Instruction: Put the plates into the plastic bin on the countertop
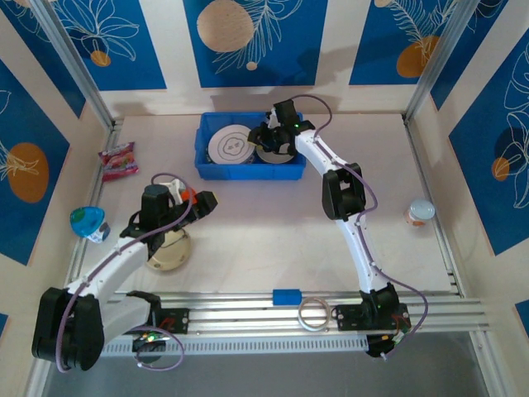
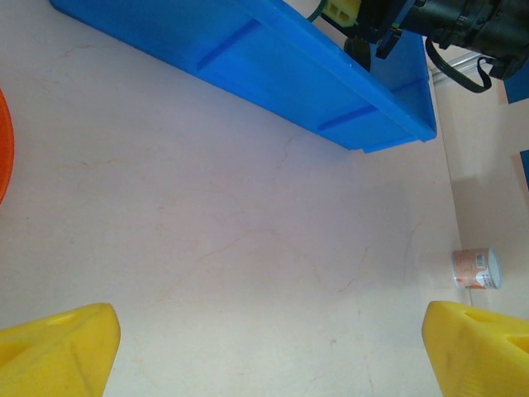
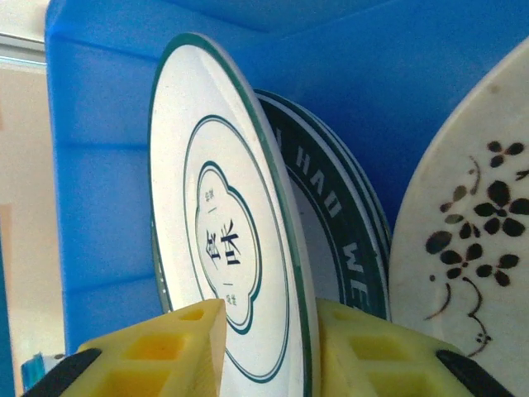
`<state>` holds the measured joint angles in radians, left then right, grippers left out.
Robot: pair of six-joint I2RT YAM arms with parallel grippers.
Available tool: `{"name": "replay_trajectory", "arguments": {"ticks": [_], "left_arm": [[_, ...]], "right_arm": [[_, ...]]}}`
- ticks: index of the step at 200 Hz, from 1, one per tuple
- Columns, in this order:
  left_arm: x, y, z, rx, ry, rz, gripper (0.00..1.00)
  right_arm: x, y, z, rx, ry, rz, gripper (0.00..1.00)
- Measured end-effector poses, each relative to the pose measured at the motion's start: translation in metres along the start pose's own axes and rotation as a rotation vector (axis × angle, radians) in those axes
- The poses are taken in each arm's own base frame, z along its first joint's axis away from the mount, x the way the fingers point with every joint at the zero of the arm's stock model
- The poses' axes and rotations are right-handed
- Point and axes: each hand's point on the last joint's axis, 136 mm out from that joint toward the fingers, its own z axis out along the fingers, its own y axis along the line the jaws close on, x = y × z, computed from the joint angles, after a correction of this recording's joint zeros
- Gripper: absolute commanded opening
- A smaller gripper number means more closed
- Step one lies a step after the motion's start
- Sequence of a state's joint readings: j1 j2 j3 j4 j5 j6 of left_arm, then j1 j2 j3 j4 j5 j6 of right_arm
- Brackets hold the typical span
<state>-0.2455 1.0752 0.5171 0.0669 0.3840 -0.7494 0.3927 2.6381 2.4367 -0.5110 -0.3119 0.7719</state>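
**A:** Plates (image 1: 233, 145), where are they?
**B:** In the plastic bin (image 3: 99, 207). One white plate (image 3: 223, 240) lies nearly flat, its rim between the right pincer's (image 3: 271, 313) fingers. Clamped or loose, I cannot tell. The bin wall is close beyond.
**A:** Left pincer (image 2: 269, 318)?
**B:** Spread wide over bare tabletop (image 2: 248, 231), with the bin's outer edge ahead.
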Motion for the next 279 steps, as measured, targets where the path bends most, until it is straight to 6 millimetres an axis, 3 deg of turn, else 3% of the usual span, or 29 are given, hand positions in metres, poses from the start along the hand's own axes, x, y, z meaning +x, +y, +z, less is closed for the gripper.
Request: {"name": "replay_trajectory", "arguments": {"ticks": [18,89,150,212,279], "left_arm": [[0.001,0.002,0.002,-0.004,0.004,-0.003,0.94],[0.000,0.002,0.002,-0.004,0.004,-0.003,0.94],[0.001,0.003,0.004,-0.007,0.008,-0.005,0.94],[0.000,0.003,0.004,-0.004,0.005,-0.003,0.95],[-0.001,0.003,0.006,-0.004,0.004,-0.003,0.96]], "right_arm": [[0.000,-0.001,-0.002,0.029,-0.003,-0.014,0.41],[0.007,-0.008,-0.006,0.151,-0.009,-0.081,0.43],[0.016,-0.019,0.006,0.186,0.018,-0.085,0.44],[0.015,-0.002,0.002,0.173,0.005,-0.121,0.46],[0.018,-0.013,-0.001,0.233,0.016,-0.145,0.51]]}}
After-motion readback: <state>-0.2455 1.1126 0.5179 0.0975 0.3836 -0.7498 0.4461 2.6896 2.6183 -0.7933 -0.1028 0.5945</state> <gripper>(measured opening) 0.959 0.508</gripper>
